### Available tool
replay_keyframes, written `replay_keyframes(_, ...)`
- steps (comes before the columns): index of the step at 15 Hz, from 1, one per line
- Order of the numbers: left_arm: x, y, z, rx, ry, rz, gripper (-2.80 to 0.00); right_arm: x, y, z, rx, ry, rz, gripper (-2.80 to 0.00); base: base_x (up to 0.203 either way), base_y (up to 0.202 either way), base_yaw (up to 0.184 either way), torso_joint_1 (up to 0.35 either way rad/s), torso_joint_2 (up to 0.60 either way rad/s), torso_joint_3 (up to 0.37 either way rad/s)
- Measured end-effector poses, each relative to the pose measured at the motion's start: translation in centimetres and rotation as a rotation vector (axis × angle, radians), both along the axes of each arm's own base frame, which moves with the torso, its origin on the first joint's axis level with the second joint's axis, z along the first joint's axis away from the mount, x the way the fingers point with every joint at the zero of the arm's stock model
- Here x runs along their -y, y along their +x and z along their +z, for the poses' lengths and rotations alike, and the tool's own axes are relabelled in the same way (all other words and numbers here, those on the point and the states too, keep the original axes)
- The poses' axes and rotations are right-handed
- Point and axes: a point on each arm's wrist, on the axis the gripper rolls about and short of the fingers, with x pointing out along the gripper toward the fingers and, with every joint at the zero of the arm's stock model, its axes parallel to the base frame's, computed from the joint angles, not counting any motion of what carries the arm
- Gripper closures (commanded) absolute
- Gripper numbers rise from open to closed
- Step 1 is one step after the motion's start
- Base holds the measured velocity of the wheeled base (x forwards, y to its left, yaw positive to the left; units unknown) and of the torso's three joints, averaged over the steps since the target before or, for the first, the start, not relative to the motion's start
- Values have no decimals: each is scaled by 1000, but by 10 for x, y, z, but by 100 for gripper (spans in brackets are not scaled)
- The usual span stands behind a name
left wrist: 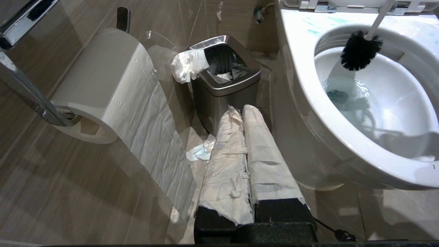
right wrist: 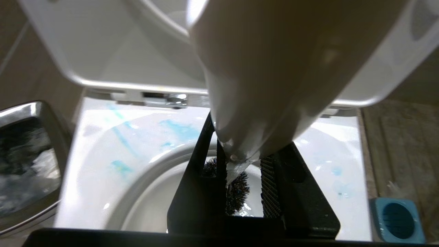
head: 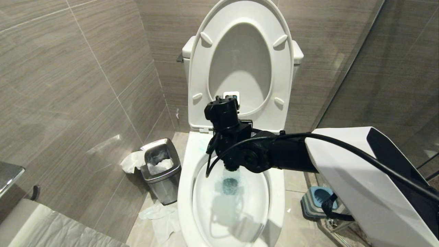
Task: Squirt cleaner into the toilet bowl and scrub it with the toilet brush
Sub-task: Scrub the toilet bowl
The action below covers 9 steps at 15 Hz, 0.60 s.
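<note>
**Brush head inside the bowl, handle in my right jaws**

The toilet brush (left wrist: 360,49) sits at the upper right of the left wrist view: its black bristle head hangs inside the toilet bowl (left wrist: 308,113), just below the rear rim and above the water, with the slim whitish handle rising out of the top edge of the frame. In the right wrist view the same handle fills the upper centre as a broad pale shape, narrowing down between my right gripper (right wrist: 241,178) fingers; my right jaws are clamped on that handle, and the bristles show dark just beyond them. In the head view this gripper (head: 224,113) stands at the centre of the frame, above the bowl's rear rim, in front of the raised seat and lid.

The cleaner (right wrist: 180,130) shows as pale turquoise smears on the rear rim, and the water (head: 230,185) low in the bowl is tinted the same colour.

The brush holder (head: 319,200), blue-topped with a round hole, stands on the floor at the lower right of the head view, partly behind my arm.

My left gripper (left wrist: 245,164), its fingers wrapped in white paper and pressed together, hangs at the lower centre of its own view, pointing at the steel waste bin (left wrist: 224,80). A toilet paper roll (left wrist: 103,89) hangs at the left.
</note>
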Motion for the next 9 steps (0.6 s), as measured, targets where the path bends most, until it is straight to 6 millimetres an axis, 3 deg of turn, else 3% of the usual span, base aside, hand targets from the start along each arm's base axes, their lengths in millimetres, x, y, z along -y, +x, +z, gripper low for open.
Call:
replay_keyframes(3, 0, 0, 0, 0, 0, 0, 0, -12, -8, -5, -6, 1, 43, 0, 0, 0, 0, 0, 0, 0)
replay_keyframes(9, 0, 0, 0, 0, 0, 0, 0, -51, -61, -21, -84, -43, 170, 0, 0, 0, 0, 0, 0, 0)
